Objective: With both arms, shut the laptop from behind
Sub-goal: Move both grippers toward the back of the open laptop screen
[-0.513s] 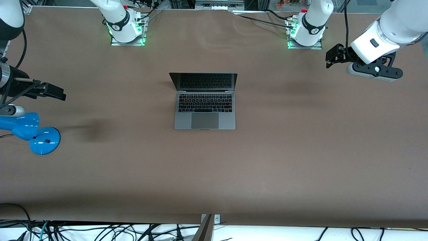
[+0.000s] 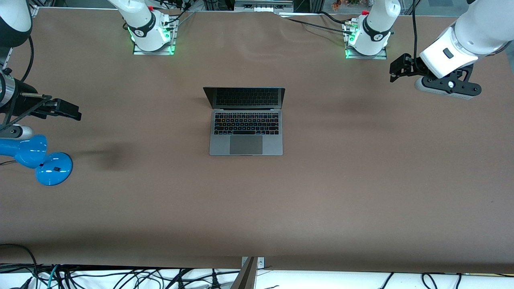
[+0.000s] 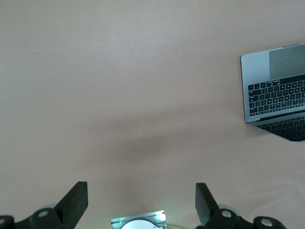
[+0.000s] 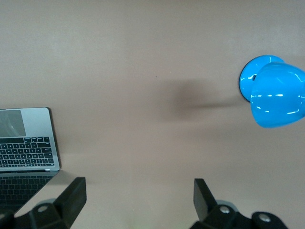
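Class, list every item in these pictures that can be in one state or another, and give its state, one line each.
laptop: open, lid upright, screen dark
left gripper: open, empty, over the table toward the left arm's end
right gripper: open, empty, above the table near the lamp
blue lamp: unlit as far as visible

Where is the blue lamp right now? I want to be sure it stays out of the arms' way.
In the front view the blue lamp stands at the right arm's end of the table, under the right gripper, well apart from the open laptop.
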Motion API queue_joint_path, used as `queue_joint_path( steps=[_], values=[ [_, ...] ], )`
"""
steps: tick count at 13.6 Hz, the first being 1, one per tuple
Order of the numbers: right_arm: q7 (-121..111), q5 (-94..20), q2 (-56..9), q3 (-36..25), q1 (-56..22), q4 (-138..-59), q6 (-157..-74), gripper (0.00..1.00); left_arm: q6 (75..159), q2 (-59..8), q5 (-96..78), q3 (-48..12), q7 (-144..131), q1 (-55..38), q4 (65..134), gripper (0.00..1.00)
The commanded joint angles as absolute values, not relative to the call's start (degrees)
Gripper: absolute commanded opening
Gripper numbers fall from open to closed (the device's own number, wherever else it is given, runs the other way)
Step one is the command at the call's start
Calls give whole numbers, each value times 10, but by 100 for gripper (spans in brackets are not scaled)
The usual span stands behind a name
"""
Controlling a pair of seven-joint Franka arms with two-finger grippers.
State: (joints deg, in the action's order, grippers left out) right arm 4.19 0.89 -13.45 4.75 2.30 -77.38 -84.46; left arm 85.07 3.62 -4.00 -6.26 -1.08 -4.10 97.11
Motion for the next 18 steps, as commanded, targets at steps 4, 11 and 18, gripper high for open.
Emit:
queue_joint_path(
  steps=[4,11,18],
  values=[
    [32,14,-127,58,33,-776,-841,100,845,37,-77,-69,-25,-36,976,98],
    [34,11,-127,71,33,-778,-841,100,852,28,-120,-90,-104,-45,991,82],
    [-4,-96,-156,74,33,-822,-841,100,863,6,-121,-163,-198,-45,992,48]
  ],
)
